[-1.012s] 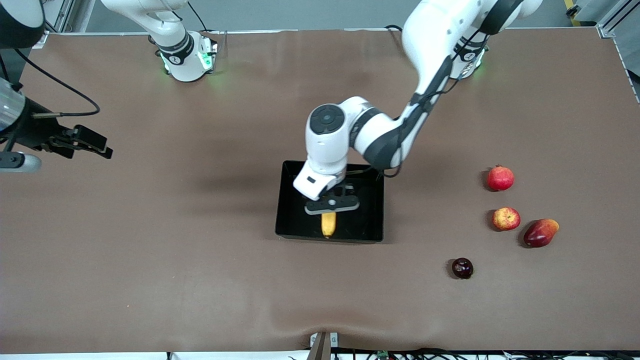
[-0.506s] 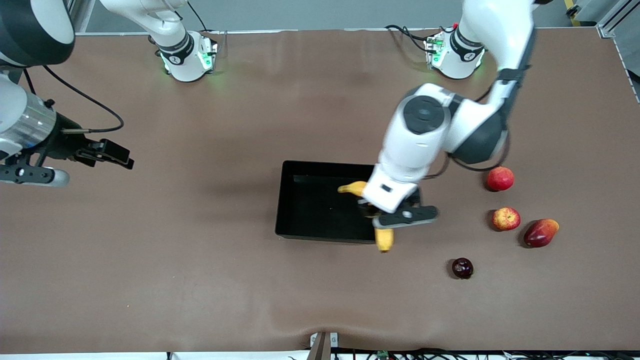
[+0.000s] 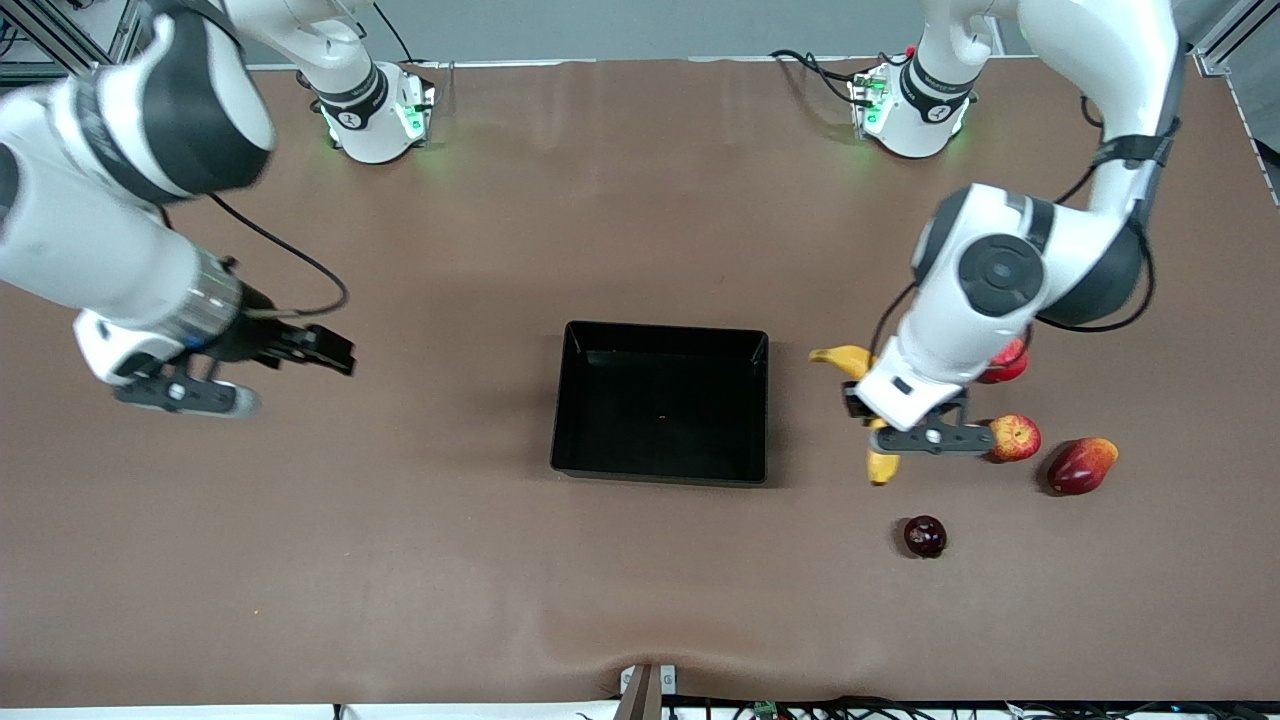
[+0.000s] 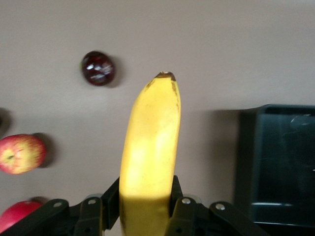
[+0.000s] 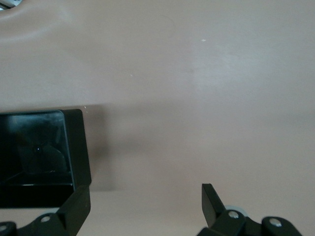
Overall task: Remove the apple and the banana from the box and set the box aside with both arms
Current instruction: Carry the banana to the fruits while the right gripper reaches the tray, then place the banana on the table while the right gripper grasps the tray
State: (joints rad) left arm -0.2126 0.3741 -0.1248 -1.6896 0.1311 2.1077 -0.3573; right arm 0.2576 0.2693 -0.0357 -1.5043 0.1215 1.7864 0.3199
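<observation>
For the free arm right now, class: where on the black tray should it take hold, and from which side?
Grip the tray by its low upright wall at the end toward the right arm. That thin rim fits between two fingers, and the open right tool is over the bare table at that end. Come down from above, one finger inside and one outside.

no readable text, labels, brands or numbers on any arm, fruit or tray

My left gripper (image 3: pixel 884 432), clamped on the long yellow banana (image 3: pixel 880 462), hangs over bare brown table between the shallow glossy black plastic tray (image 3: pixel 660 340) and the red-and-yellow apple (image 3: pixel 1012 437). A small dark purple plum (image 3: pixel 925 536) lies nearer the front camera. My right gripper (image 3: pixel 330 352), fingers apart, has open table below.
</observation>
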